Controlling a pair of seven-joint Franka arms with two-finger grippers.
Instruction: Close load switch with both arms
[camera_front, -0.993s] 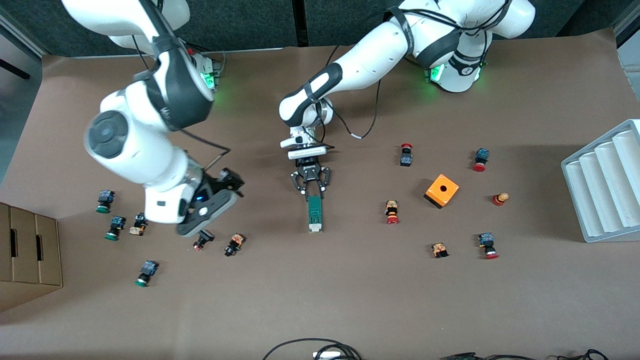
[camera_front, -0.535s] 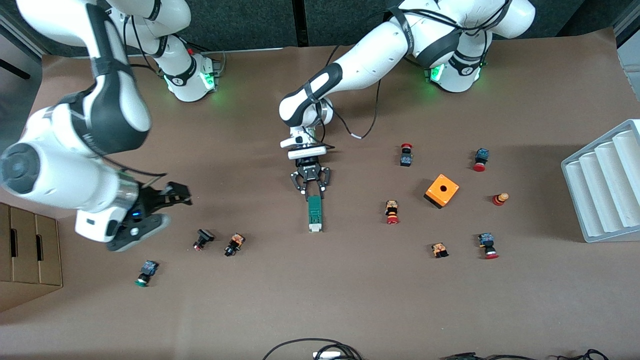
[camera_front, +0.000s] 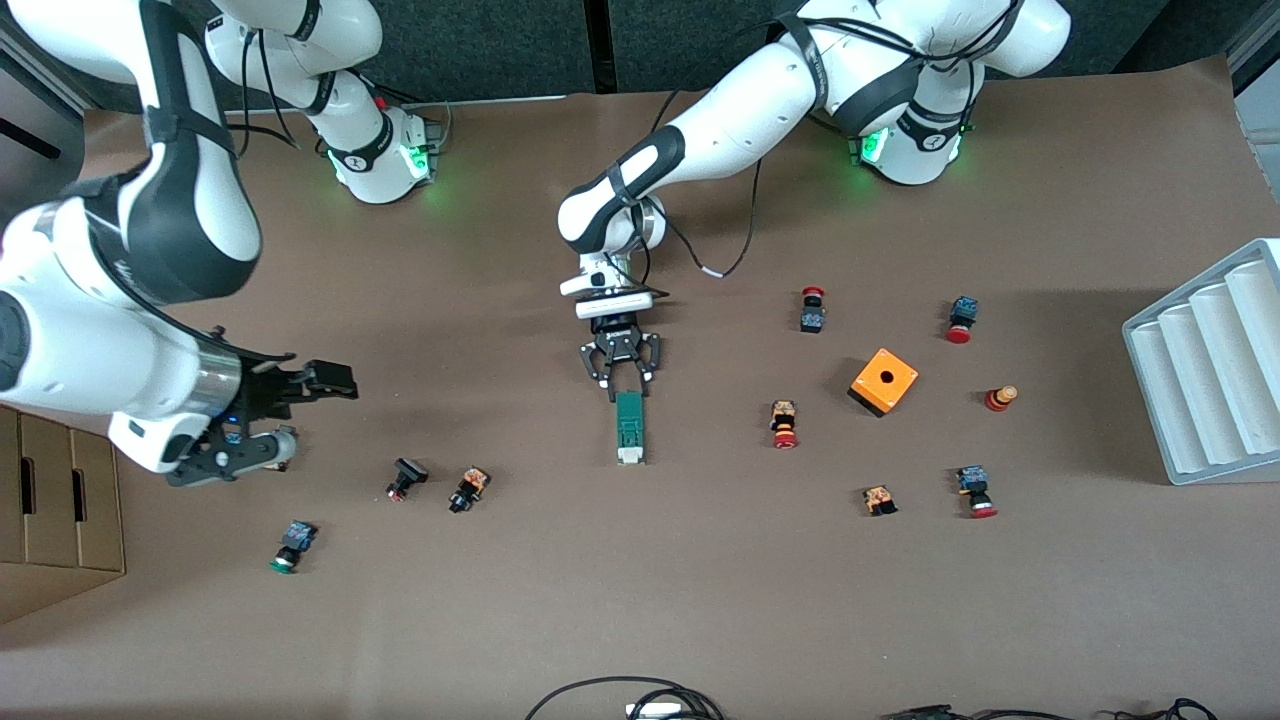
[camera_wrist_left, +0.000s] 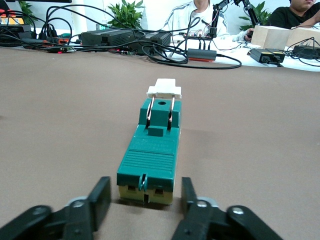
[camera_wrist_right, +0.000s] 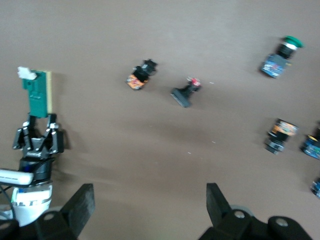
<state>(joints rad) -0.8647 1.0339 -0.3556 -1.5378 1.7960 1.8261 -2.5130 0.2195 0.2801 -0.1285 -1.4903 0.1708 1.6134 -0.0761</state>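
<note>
Flanking: the left gripper (camera_front: 622, 378) sits low at the switch's end, toward the robots' bases.
Switch (camera_front: 629, 427): lies flat mid-table, long axis running from the bases toward the front camera, white lever piece (camera_wrist_left: 164, 88) at its camera-near end.
Left fingers (camera_wrist_left: 100, 197): parted, one on each side of the switch's end and not pinching it; the gaps show in the left wrist view. I judge this a loosened brace that kept the block from sliding.
Right gripper (camera_front: 300, 400): spread wide, empty, up over the buttons at the right arm's end of the table, well apart from the switch.
Lever: looks folded down on the body, so closing seems done.
Orange box (camera_front: 884, 381): toward the left arm's end, untouched.
</note>
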